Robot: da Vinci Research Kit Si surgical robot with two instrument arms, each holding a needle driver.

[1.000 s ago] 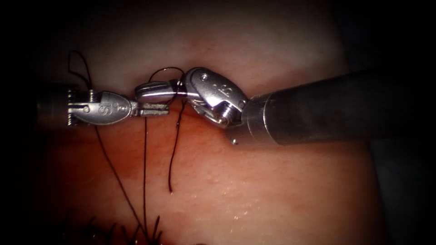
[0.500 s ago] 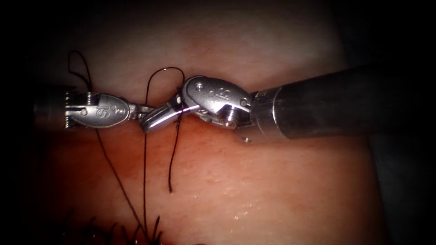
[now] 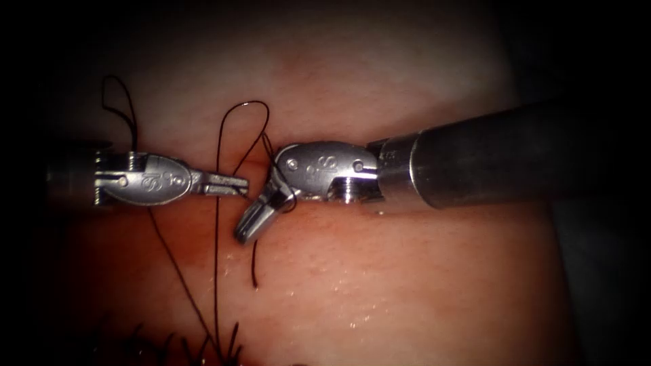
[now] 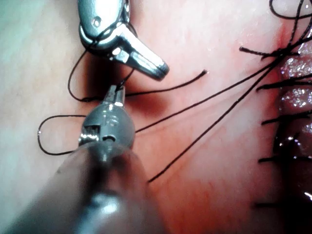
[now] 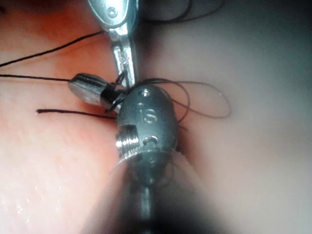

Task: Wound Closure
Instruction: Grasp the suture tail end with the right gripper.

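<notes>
while both tools meet over the tissue (image 3: 420,285), this is how it stands:
left hand: the left hand (image 3: 239,183) comes in level from the left, its jaws pressed together on the thread (image 3: 217,271); the left wrist view puts the strand right at its tip (image 4: 117,93).
right hand: the right hand (image 3: 252,225) has swung its jaws from level to pointing down and to the left across the last second; jaws look closed, and the right wrist view shows thread wound around them (image 5: 113,95). whether they actually pinch a strand, i can't tell for sure.
thread: a loop (image 3: 244,108) arches above the two tips, one long strand runs down toward the stitches, and a short free end (image 3: 254,281) lies loose on the tissue below the right hand.
needle: i can't pick it out; neither hand carries it here.
cut: the stitched cut (image 4: 292,107) with its dark stitches (image 3: 217,342) sits at the near edge of the endoscope view, well apart from both tips.
red fluid: the red fluid (image 3: 135,237) is a wash over the tissue under the left hand.
doing it well, my call: keep the wraps snug on the right jaws without letting them slide off the tip, hold the left strand lightly taut, and avoid dragging the tips on the tissue.
</notes>
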